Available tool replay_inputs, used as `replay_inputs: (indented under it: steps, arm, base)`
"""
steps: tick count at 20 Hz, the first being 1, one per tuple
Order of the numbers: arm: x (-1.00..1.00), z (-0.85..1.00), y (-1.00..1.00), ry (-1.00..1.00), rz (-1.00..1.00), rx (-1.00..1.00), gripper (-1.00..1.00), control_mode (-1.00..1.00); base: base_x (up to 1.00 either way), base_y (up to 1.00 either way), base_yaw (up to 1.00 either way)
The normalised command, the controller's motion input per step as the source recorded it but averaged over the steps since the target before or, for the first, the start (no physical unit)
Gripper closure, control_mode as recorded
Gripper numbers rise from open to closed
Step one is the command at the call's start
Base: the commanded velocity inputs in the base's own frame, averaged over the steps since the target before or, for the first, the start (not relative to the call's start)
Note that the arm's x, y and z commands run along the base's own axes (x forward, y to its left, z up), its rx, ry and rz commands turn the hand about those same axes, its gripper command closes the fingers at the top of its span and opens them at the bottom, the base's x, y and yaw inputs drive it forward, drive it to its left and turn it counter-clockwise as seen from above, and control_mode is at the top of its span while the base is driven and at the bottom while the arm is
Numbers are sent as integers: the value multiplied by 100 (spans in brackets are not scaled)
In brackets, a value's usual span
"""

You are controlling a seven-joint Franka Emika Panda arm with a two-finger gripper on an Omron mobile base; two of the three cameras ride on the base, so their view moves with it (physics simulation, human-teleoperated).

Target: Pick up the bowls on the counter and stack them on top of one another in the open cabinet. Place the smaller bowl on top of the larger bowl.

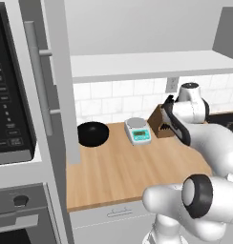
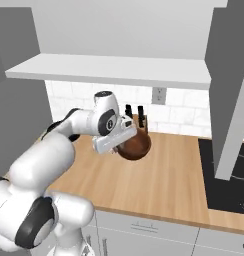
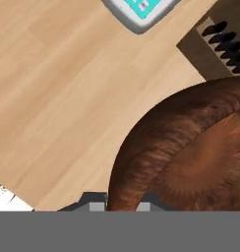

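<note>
The gripper [image 2: 125, 141] is clamped on the rim of the reddish-brown bowl [image 2: 134, 146], holding it in the air above the wooden counter [image 2: 159, 185], just in front of the knife block [image 2: 135, 116] by the tiled wall. From the hand's own camera the bowl [image 3: 186, 152] hangs over bare wood with the kitchen scale [image 3: 140, 12] beyond it. Further along the counter [image 1: 123, 169] the black bowl [image 1: 93, 133] sits by the scale [image 1: 138, 130], close to the grey cabinet door [image 1: 61, 81]. The pale cabinet shelf [image 1: 152, 64] runs overhead.
</note>
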Motion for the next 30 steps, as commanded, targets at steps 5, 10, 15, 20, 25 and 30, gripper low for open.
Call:
replay_inputs:
  steps: [5, 10, 15, 20, 25, 30]
  arm:
    - [0, 2, 100, -3, 58, -3, 100, -100]
    - [-2, 0, 100, 0, 63, -5, 100, -100]
    - [0, 0, 100, -2, 62, -6, 100, -100]
    - [17, 0, 100, -1, 40, -13, 100, -100]
    - [63, 0, 100, 0, 6, -37, 100, -100]
    - [16, 0, 48, -3, -4, -10, 100, -100]
  base:
    - [0, 0, 0]
    - [0, 0, 0]
    - [0, 0, 0]
    - [0, 0, 0]
    - [0, 0, 0]
    - [0, 0, 0]
